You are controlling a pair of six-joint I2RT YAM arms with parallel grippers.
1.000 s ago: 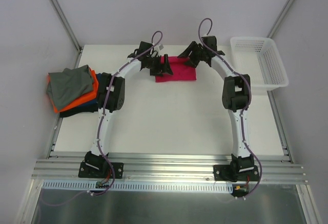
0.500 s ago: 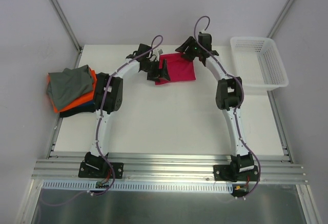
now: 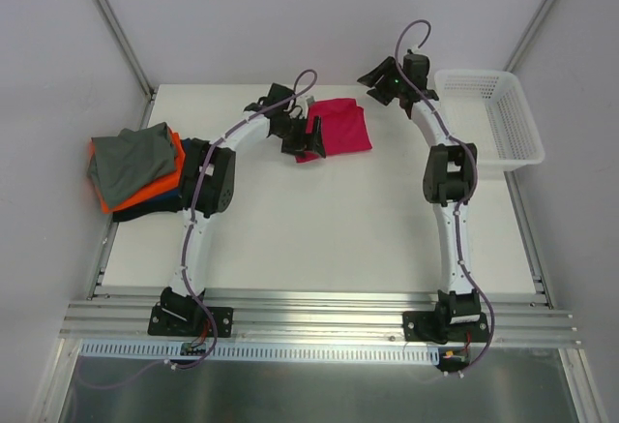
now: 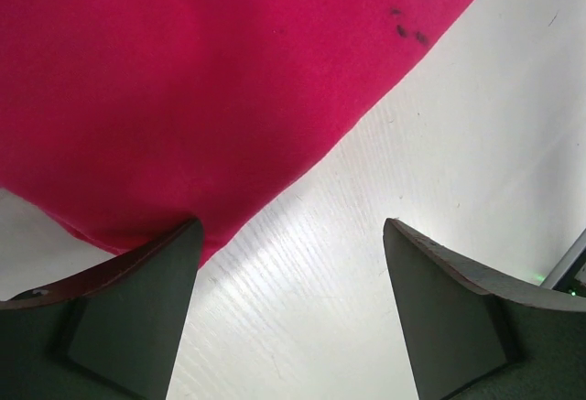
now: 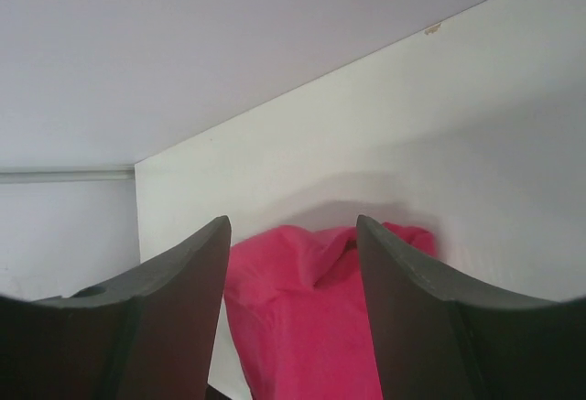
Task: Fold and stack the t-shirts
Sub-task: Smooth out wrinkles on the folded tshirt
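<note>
The magenta-pink t-shirt (image 3: 342, 125) lies in the upper middle of the top view as a compact, roughly square packet, flat on the tabletop (image 3: 319, 239). Its lower-left corner looks a little ragged. In the left wrist view the shirt (image 4: 229, 80) fills the upper left of the frame, with its edge running diagonally down to the left finger.

The left pincer (image 3: 311, 138) sits at that lower-left corner with its jaws wide apart. Only bare tabletop shows between them (image 4: 291, 235), and one tip is just at the cloth's edge. The right pincer (image 3: 387, 82) is up and to the right of the packet, clear of it. It is only partly open and holds nothing, and its camera looks down on the rumpled pink fabric (image 5: 311, 308).

At the left edge of the top view, well apart, a grey t-shirt (image 3: 133, 157) lies over an orange one (image 3: 145, 196) and a dark navy one (image 3: 160, 208). That heap looks loose rather than folded. A white basket (image 3: 474, 73) stands at the upper right.

The pink fold appears essentially done and released. The next move probably calls for neatening that ragged corner, or else reaching left to pull the grey shirt off the heap and spread it flat.
</note>
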